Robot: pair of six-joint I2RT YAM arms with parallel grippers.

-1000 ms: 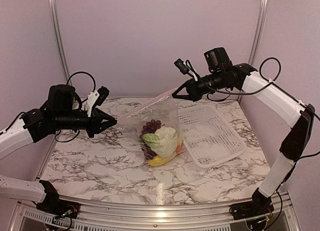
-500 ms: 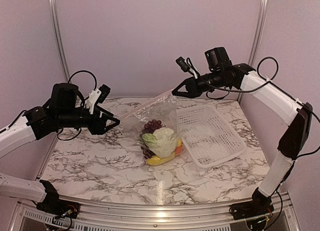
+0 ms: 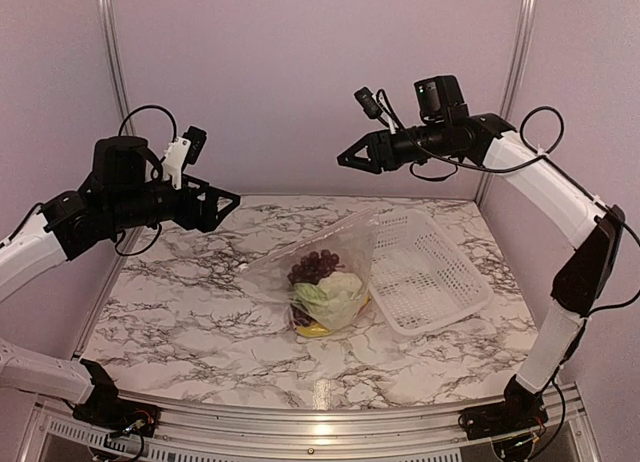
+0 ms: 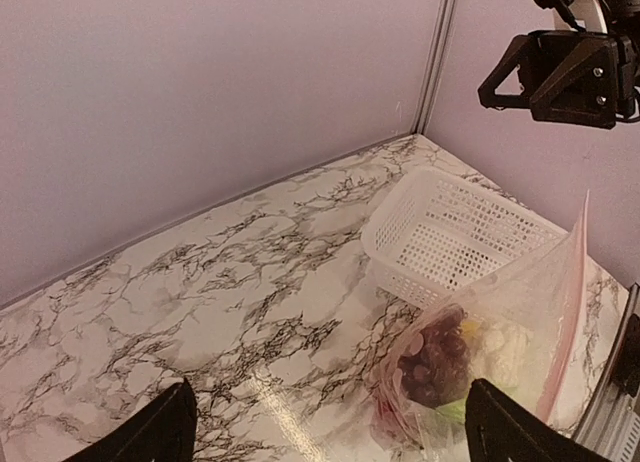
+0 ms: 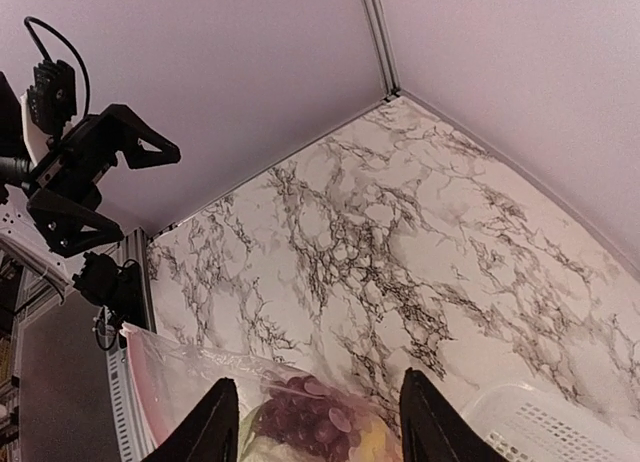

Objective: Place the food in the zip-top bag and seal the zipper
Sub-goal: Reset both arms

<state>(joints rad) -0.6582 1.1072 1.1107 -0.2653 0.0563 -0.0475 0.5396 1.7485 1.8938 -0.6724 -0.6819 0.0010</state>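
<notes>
Risk: zip-top bag (image 3: 318, 267) slumps mid-counter (image 3: 180, 302), leaning on basket (image 3: 440, 282) at right. Zipper (image 4: 574, 282) seam hard to read, possibly unsealed; any lift could spill food (image 3: 325, 294). Bag clear, crinkled; grapes, cauliflower, yellow piece inside. Left pincer (image 3: 224, 198) and right pincer (image 3: 343, 162) both released, empty, high above bag.

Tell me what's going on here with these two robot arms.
The food is inside the zip-top bag, which sits on the marble table right beside the white basket. Neither arm is touching it. The left gripper and the right gripper are both open and empty, raised above the table on either side. From these views I cannot tell whether the zipper is sealed.
</notes>
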